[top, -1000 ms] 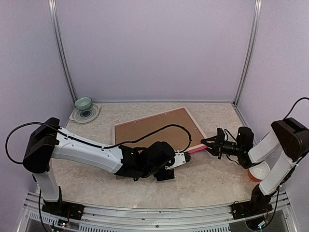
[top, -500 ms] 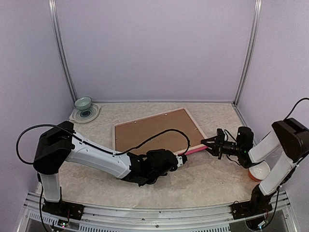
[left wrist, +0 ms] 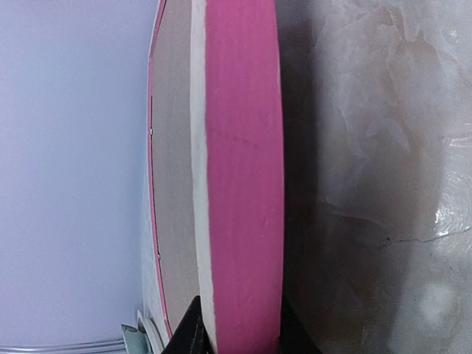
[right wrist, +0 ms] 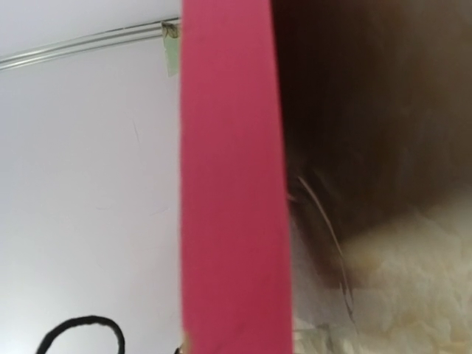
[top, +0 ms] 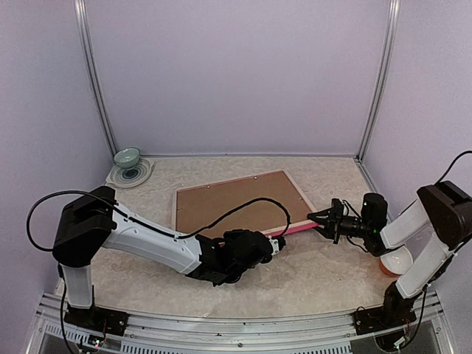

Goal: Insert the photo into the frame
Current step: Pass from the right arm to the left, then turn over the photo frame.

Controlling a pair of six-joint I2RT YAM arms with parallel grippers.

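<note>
Left gripper (top: 279, 244) clamps the near rail of the frame (top: 298, 228), right gripper (top: 317, 219) straddles its corner — grip unclear — so uneven lifting could twist it loose.

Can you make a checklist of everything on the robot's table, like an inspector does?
Surface: pale marbled table.
Job's things: frame back-up, brown backing board showing; photo: nothing seen.
Clutter: green bowl on a saucer, far left; white-and-orange bowl, right.
Grippers: left gripper pinches the frame's near pink rail; right gripper at its near right corner, grip unclear.
Cables: black cable loops across the backing board.
Surroundings: lilac walls.
</note>
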